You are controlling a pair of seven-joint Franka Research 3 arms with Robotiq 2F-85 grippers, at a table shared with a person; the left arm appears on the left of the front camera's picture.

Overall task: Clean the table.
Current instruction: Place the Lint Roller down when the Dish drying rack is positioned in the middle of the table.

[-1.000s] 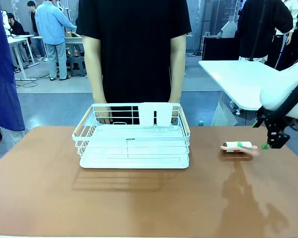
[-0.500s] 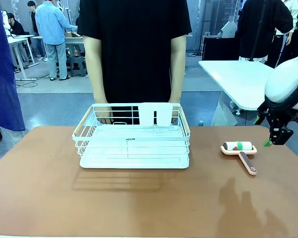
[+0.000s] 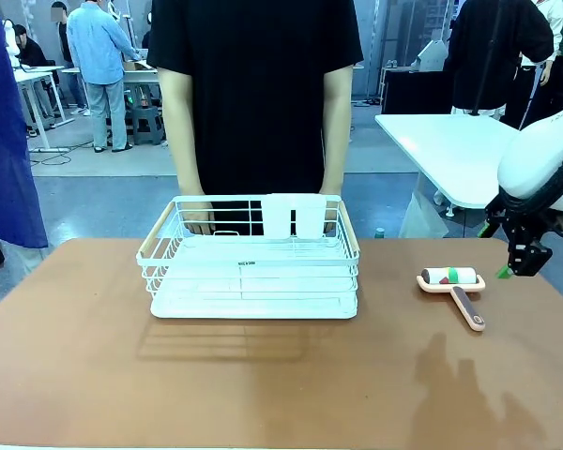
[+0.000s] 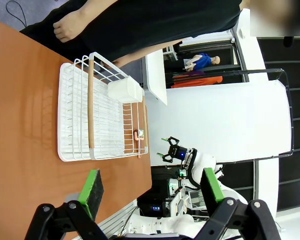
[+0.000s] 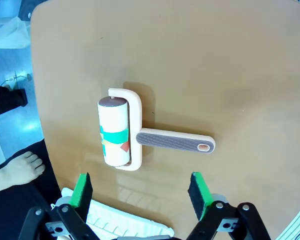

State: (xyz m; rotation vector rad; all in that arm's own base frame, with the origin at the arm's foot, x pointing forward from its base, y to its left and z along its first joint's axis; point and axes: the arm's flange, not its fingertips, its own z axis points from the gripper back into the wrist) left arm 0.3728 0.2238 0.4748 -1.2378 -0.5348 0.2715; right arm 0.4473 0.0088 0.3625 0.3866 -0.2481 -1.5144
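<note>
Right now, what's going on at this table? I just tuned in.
Nothing is being held. The right gripper hangs open above the table's right side, beside a lint roller that lies flat on the top, untouched. The left gripper is also open and empty, off the near-left. A white wire rack sits mid-table in front of a person, whose hands rest by its far rim.

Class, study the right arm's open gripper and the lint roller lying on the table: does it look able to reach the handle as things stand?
Probably yes. The right gripper hangs open above the lint roller, whose handle lies bare on the table, with nothing between them.
</note>
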